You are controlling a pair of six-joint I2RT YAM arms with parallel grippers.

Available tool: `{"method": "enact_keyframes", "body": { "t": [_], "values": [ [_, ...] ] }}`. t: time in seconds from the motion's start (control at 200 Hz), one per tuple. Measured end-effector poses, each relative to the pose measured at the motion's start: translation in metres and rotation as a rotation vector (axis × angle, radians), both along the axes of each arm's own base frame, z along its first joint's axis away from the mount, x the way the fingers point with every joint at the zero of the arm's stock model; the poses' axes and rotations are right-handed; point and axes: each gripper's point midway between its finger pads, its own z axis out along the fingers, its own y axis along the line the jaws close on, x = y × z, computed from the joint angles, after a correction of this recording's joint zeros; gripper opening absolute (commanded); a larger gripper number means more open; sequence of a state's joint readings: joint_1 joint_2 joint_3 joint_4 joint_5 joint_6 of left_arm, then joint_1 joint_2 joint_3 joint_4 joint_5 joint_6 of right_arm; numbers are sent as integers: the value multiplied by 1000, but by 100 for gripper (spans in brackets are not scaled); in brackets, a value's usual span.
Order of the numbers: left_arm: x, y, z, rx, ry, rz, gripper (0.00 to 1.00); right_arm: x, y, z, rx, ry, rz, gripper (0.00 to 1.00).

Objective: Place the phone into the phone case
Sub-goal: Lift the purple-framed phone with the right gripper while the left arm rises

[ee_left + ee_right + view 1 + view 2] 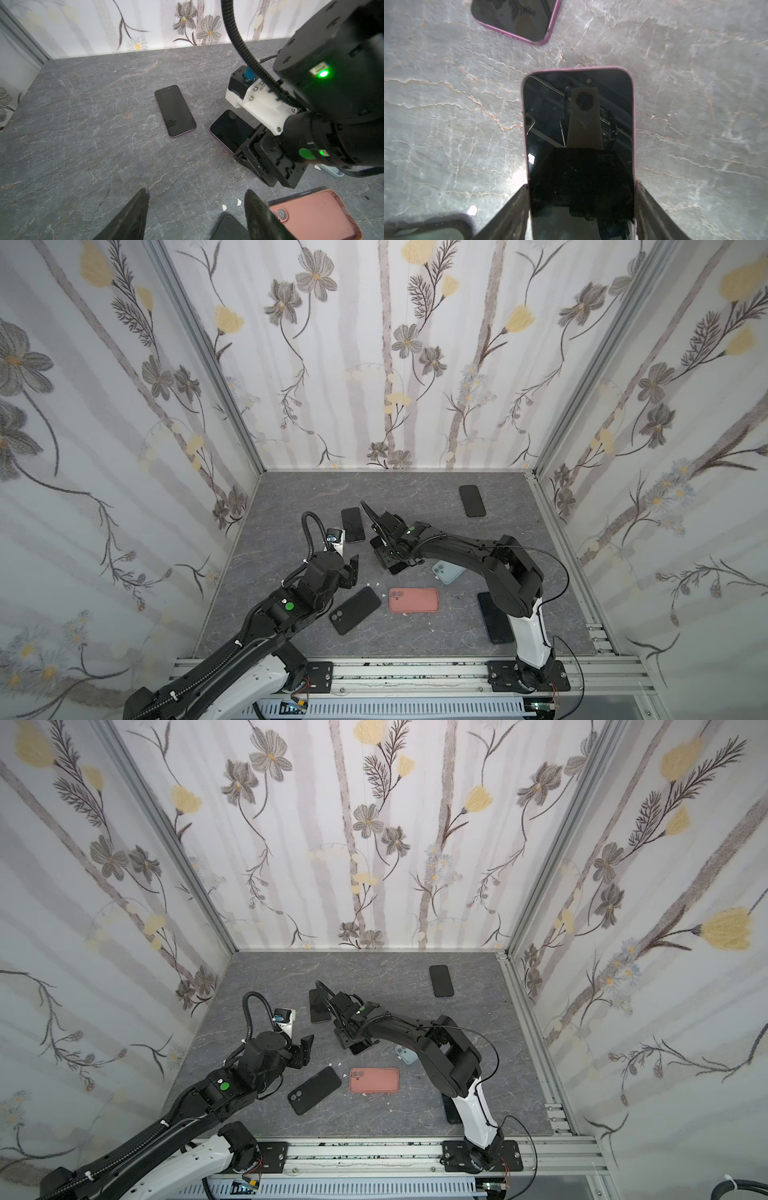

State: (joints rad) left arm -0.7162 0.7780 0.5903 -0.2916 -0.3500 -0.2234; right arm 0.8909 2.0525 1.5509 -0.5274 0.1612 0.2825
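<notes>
- My right gripper (581, 185) is closed on the flat black-screened phone with a purple rim (578, 124). One finger presses on each long side, about midway along its length.
- This phone has its screen up. In the left wrist view it seems to rest on the grey marble-patterned tabletop (415, 497), but I cannot tell if it is lifted a little.
- The phone is around the middle of the table. It is near the salmon-pink rectangular phone case (414, 600), on the side away from my bases, and the two do not touch.
- The pink case lies flat, and round camera lenses show at one corner.
- My left gripper (196, 191) hangs over bare table with the fingers spread and nothing between them.
- A matte black phone case (354, 610) with two round camera holes lies flat close to my left gripper. It is just beside the pink case, not touching it.
- A second dark phone with a purple rim (353, 524) lies screen up, near the phone I pinch but apart from it.
- A pale blue phone case (448, 571) lies partly under my right arm.
</notes>
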Motion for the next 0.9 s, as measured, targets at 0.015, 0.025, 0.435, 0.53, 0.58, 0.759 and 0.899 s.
{"method": "enact_keyframes", "body": {
  "t": [0.015,0.025,0.435,0.53,0.58,0.759,0.899],
  "values": [
    [0,0,0,0,0,0,72,0,-1,2,1,-3,0,65],
    [0,0,0,0,0,0,72,0,-1,3,1,-6,1,65],
    [9,-20,7,-22,40,-53,74,-14,-46,47,0,-96,-25,65],
    [14,-30,15,-55,54,-76,74,-24,-60,52,-4,-108,-26,65],
    [17,-35,19,-78,62,-87,75,-29,-67,55,6,-115,-27,65],
    [30,-54,37,-234,104,-135,77,-47,-86,76,71,-164,-15,65],
    [37,-76,38,-357,185,-200,77,-56,-91,92,132,-203,12,64]
  ]
}}
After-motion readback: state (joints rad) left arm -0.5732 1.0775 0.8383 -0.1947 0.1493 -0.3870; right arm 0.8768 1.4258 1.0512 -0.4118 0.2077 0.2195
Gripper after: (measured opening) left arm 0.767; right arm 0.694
